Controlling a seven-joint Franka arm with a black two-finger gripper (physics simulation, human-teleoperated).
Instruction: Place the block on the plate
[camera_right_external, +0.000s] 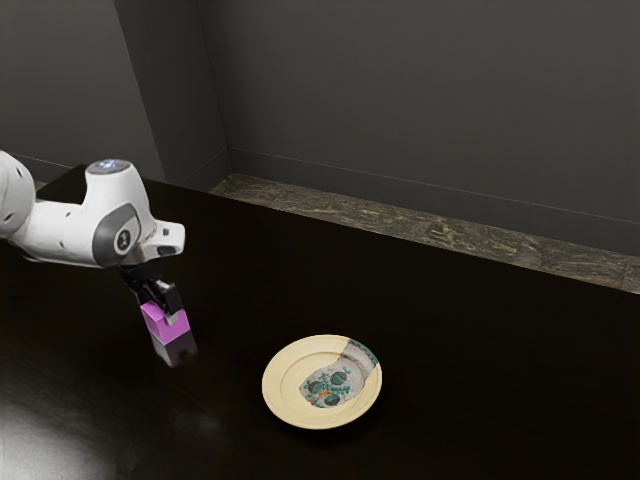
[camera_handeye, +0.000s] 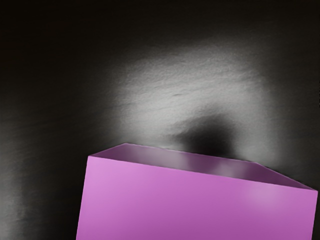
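At the exterior view's left, my gripper (camera_right_external: 163, 308) points down at the dark table, shut on the pink-purple block (camera_right_external: 168, 328). One fingertip lies over the block's near face; the far finger is partly hidden. The block is slightly tilted, with its reflection directly below; whether it touches the table I cannot tell. In the wrist view the block (camera_handeye: 195, 205) looms large at the lower edge, just under my hand. A cream plate (camera_right_external: 283, 383) with a green and grey pattern lies apart from the block, toward the exterior view's right and nearer that camera.
The glossy dark table (camera_right_external: 480, 370) extends around the block and plate. Its far edge runs in front of a brown stone-like floor strip (camera_right_external: 430, 232) and a dark grey wall (camera_right_external: 420, 100).
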